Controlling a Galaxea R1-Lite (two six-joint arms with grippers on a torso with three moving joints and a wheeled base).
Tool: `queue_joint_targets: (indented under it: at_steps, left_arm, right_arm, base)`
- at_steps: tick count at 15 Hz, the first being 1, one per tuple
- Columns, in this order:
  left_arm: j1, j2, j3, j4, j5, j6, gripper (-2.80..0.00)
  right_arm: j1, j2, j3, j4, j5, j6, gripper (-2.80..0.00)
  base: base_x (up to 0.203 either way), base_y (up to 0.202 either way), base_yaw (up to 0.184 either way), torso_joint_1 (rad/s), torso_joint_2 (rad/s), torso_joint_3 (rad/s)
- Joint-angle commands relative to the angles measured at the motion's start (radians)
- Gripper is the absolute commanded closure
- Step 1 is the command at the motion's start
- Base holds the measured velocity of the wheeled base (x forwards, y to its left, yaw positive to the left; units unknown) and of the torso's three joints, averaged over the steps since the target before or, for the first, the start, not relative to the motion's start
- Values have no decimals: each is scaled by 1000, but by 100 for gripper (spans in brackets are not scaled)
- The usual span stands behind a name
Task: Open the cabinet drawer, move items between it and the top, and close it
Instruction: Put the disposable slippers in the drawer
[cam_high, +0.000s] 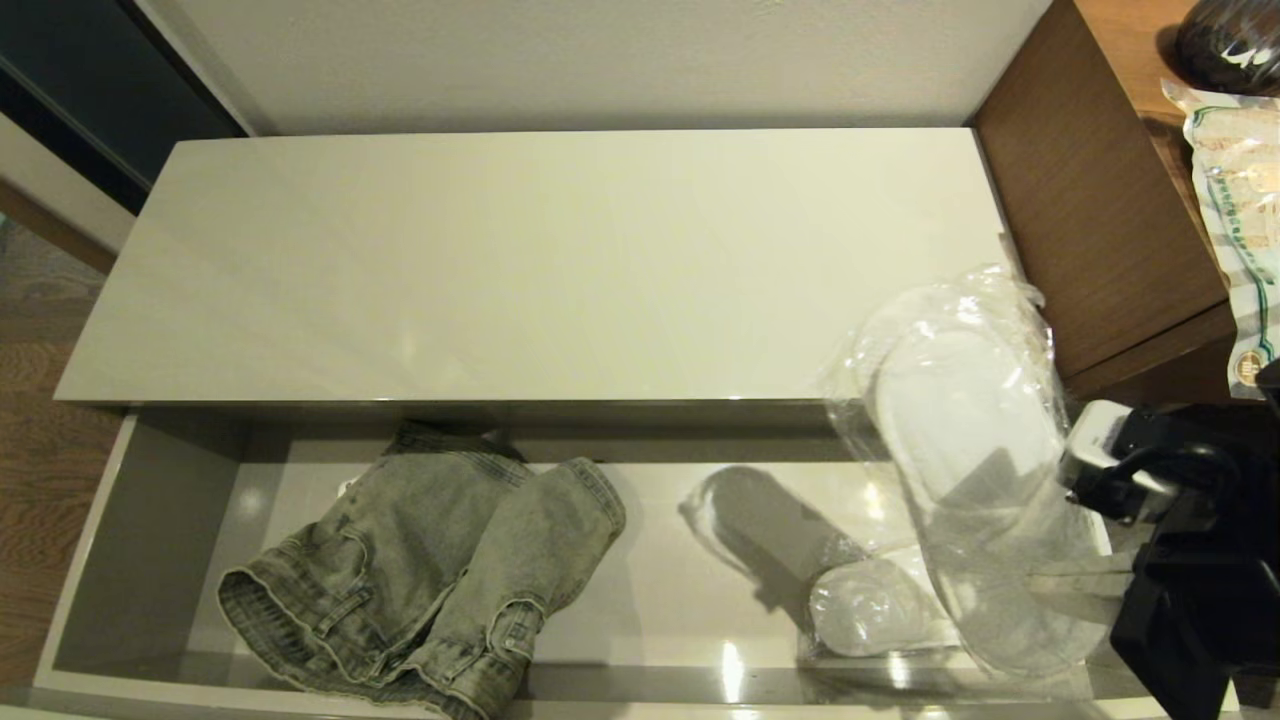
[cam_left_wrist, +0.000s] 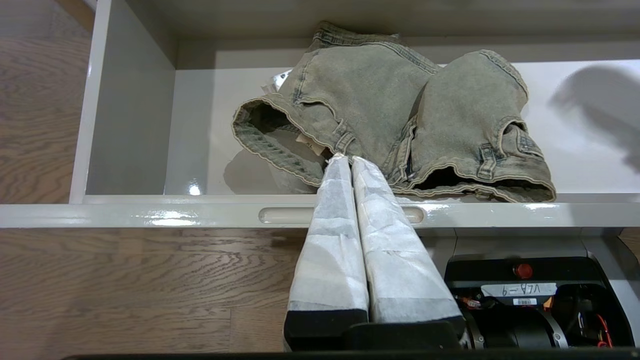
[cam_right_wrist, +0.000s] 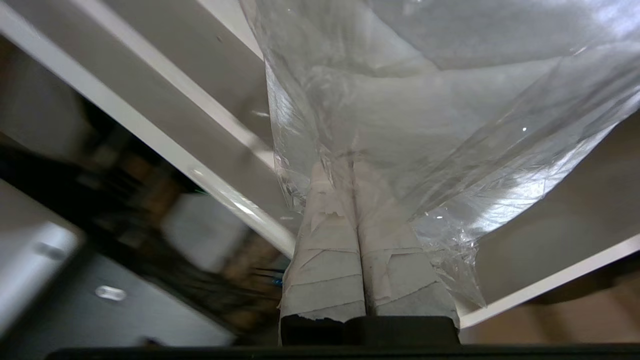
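The cabinet drawer (cam_high: 150, 540) stands pulled fully out below the top (cam_high: 520, 260), which is bare on its left and middle. My right gripper (cam_high: 1050, 585) is shut on the clear plastic of one bag of white slippers (cam_high: 960, 420), held up over the drawer's right end with its far end reaching over the top's front edge. In the right wrist view the bag (cam_right_wrist: 425, 100) drapes over the taped fingers (cam_right_wrist: 325, 240). A second slipper bag (cam_high: 875, 605) lies on the drawer floor underneath. My left gripper (cam_left_wrist: 345, 159) hangs shut and empty just above the drawer's front rim (cam_left_wrist: 150, 215).
Folded faded denim shorts (cam_high: 430, 570) lie in the drawer's left half, right behind the left fingertips (cam_left_wrist: 340, 165). A taller brown wood desk (cam_high: 1090, 190) adjoins the cabinet's right end and carries a printed packet (cam_high: 1235, 200). Wood floor lies to the left.
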Motion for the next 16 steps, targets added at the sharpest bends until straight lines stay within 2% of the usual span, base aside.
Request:
queue_joint_targets:
  at_steps: [1,6,11,12,14,16]
  left_arm:
    - [0,2,0,0,0,0,0]
    - [0,2,0,0,0,0,0]
    - [0,2,0,0,0,0,0]
    - [0,2,0,0,0,0,0]
    - [0,2,0,0,0,0,0]
    - [0,2,0,0,0,0,0]
  right_arm:
    - [75,90,-36,-1,-58,-52,0]
    - [271,246,-97,-3,-78,-77,0]
    - [287,337,-61,-26,-79,-72,0]
    - [283,366,-20,-67,-81,-71,0]
    - [266,424,68,-284,-100,-74,0]
    - [259,460,140,-398,-125,-82,0]
  base:
    - [0,0,0,0,0,0]
    - [0,0,0,0,0,0]
    - [0,0,0,0,0,0]
    - [0,0,0,0,0,0]
    - [0,0,0,0,0,0]
    - [0,0,0,0,0,0]
